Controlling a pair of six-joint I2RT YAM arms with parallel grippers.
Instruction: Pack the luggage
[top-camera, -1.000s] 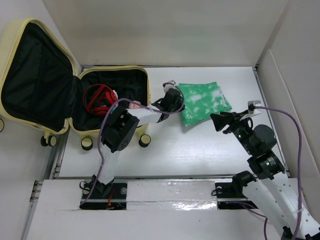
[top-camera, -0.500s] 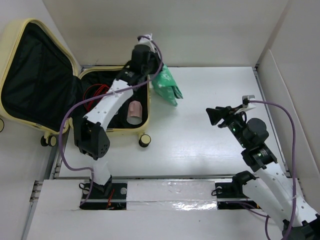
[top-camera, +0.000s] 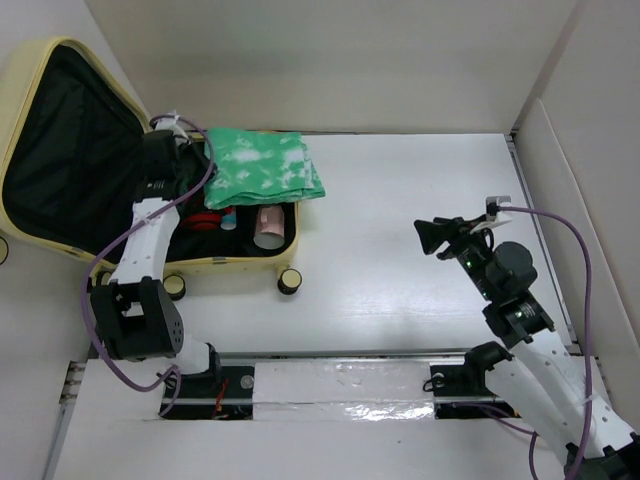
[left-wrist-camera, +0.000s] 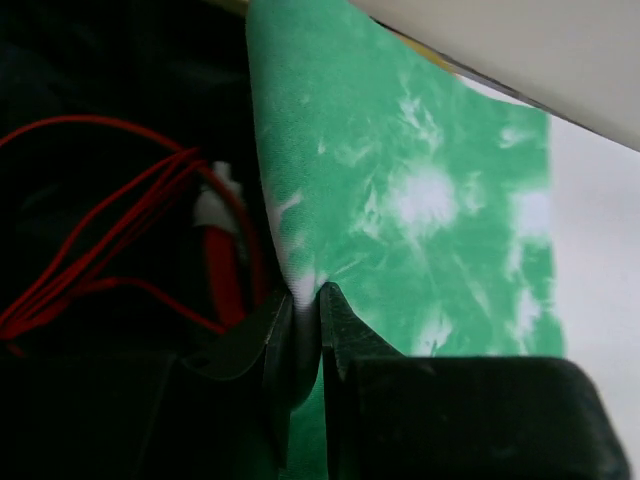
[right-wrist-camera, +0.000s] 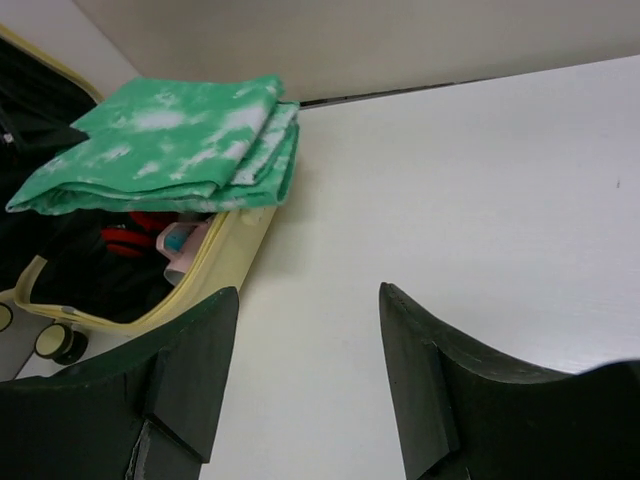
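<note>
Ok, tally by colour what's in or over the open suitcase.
Green: 1, folded cloth
Red: 1, cable bundle
Pink: 1, cylinder
Light blue: 1, small item
Total: 4 in or over the suitcase

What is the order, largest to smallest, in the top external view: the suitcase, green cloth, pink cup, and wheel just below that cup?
1. luggage, lid open, by far largest.
2. green cloth, pinched by the left end effector.
3. pink cup, inside the luggage.
4. wheel, smallest, though not far below the cup.
</note>
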